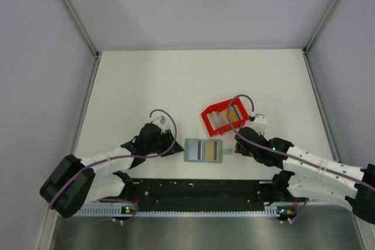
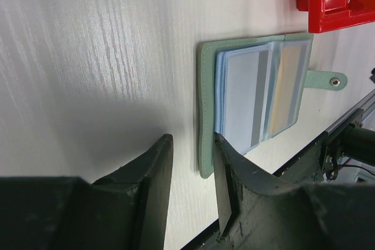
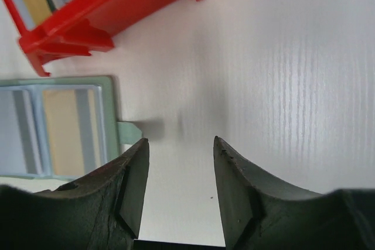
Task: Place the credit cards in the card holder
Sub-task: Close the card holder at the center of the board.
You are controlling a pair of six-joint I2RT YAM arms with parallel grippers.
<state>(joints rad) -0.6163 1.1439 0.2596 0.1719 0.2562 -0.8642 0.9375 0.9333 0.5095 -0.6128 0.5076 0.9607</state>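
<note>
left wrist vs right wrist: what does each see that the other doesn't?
Left wrist only: the open left gripper, the snap on the wallet tab, and the metal rail at the table's near edge. Right wrist only: the open right gripper, nothing between its fingers. Both: wallet lying open, red bin, white table.

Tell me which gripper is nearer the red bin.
Right. The right gripper sits just on the near side of the red bin, beside the tab of the open wallet; the left gripper is level with that wallet, at its left edge.
</note>
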